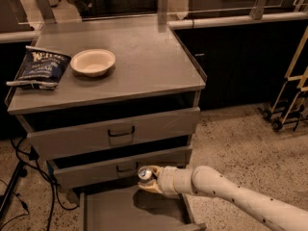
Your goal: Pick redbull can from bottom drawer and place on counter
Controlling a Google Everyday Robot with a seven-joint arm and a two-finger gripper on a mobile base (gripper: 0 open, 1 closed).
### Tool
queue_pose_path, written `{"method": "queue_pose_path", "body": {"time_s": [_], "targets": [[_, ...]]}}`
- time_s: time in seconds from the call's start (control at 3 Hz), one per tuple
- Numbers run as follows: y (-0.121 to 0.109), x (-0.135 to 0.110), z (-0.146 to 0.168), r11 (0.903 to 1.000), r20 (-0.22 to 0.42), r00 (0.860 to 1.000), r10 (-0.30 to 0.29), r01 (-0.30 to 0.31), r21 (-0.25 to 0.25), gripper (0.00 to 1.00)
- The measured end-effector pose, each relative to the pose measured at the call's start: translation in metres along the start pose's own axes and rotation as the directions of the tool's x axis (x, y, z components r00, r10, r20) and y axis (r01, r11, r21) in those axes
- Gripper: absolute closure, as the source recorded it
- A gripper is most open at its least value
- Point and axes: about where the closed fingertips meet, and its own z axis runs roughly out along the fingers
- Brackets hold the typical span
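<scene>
As they hang above the bottom drawer (115, 213), the jaws pinch the redbull can (144, 173).

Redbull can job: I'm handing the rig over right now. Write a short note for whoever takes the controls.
End effector: shut on the redbull can, low at the cabinet front, above the open bottom drawer.
Can: appears lifted off the drawer floor, in front of the middle drawer.
Counter: a chip bag and a bowl sit at its left.
Done: can grasped.
Left: raise the can, set it on the counter, release.
</scene>
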Motion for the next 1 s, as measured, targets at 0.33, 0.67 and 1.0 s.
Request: {"method": "queue_pose_path", "body": {"time_s": [0.33, 0.67, 1.0], "targets": [[0.002, 0.0, 0.0, 1.0, 0.0, 1.0, 0.0, 0.0, -0.007, 1.0], [0.0, -0.001, 0.001, 0.9996, 0.006, 1.0, 0.022, -0.022, -0.02, 1.0], [-0.016, -0.026, -0.028, 0.9997, 0.02, 1.0, 0.019, -0.019, 0.013, 1.0]]}}
